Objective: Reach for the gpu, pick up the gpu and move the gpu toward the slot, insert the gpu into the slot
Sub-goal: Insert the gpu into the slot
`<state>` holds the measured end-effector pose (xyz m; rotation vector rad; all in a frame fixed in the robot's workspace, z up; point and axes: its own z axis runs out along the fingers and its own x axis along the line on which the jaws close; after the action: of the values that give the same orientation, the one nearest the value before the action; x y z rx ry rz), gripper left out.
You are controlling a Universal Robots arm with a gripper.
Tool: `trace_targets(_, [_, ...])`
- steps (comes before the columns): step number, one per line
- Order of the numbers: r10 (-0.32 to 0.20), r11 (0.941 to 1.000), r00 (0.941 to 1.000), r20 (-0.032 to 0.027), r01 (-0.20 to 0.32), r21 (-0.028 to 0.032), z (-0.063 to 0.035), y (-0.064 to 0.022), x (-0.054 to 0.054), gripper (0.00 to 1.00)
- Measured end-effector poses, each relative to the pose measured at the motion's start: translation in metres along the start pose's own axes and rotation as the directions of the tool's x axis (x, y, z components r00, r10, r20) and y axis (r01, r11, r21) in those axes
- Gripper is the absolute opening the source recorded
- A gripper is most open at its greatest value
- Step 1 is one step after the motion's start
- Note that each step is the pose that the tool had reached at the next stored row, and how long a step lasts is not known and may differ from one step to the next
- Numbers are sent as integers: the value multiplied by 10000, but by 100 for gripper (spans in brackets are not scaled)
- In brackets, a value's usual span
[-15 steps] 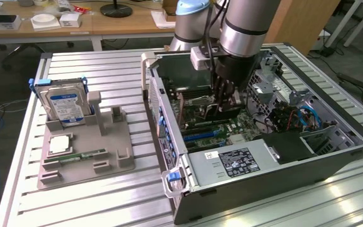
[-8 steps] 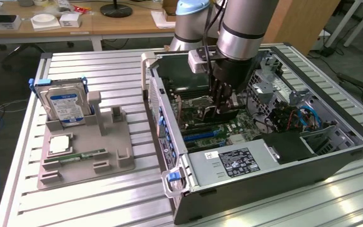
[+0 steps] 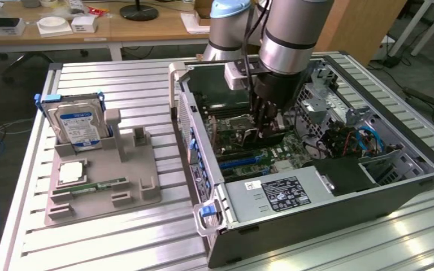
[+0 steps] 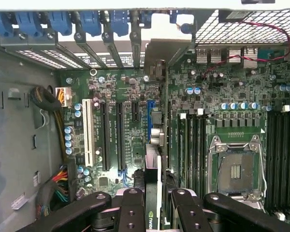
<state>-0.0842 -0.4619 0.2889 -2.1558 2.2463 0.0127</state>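
My gripper (image 3: 266,134) reaches down inside the open computer case (image 3: 398,186), shut on the gpu (image 3: 271,135), a thin dark card held on edge over the motherboard. In the wrist view the gpu (image 4: 153,159) runs edge-on between my two black fingers (image 4: 133,208), with its silver end bracket (image 4: 159,58) against the rear slot openings. The card stands right over the blue slot (image 4: 149,121) on the green motherboard (image 4: 232,92). Whether its edge sits in the slot is hidden by the card itself.
A grey fixture (image 3: 138,195) on the exterior view's left holds a blue-labelled hard drive (image 3: 79,125), a processor chip (image 3: 72,172) and a green memory stick (image 3: 100,185). The power supply (image 3: 277,195) fills the case's near corner. Cables (image 3: 352,138) lie by the drive bays.
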Motion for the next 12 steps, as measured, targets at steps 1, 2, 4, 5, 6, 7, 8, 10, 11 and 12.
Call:
trace_targets(1, [-4, 10000, 10000, -1, 4, -1, 5, 8, 1, 26])
trace_targets(2, [-5, 10000, 10000, -2, 5, -1, 9, 18, 2, 26])
trace_targets(4, [-8, 10000, 10000, -1, 8, -1, 17, 35, 2, 26])
trace_targets(5, [-9, 10000, 10000, 0, 9, 0, 21, 36, 4, 26])
trace_targets(6, [-11, 10000, 10000, 0, 11, 0, 25, 36, 10, 26])
trace_targets(7, [-10, 10000, 10000, 1, 10, -1, 28, 36, 19, 26])
trace_targets(8, [-10, 10000, 10000, 0, 10, -1, 31, 36, 29, 26])
trace_targets(10, [-9, 10000, 10000, 2, 9, 0, 38, 37, 40, 26])
trace_targets(11, [-7, 10000, 10000, 0, 7, 0, 42, 41, 40, 26])
trace_targets(12, [-9, 10000, 10000, 0, 9, 0, 46, 48, 41, 26])
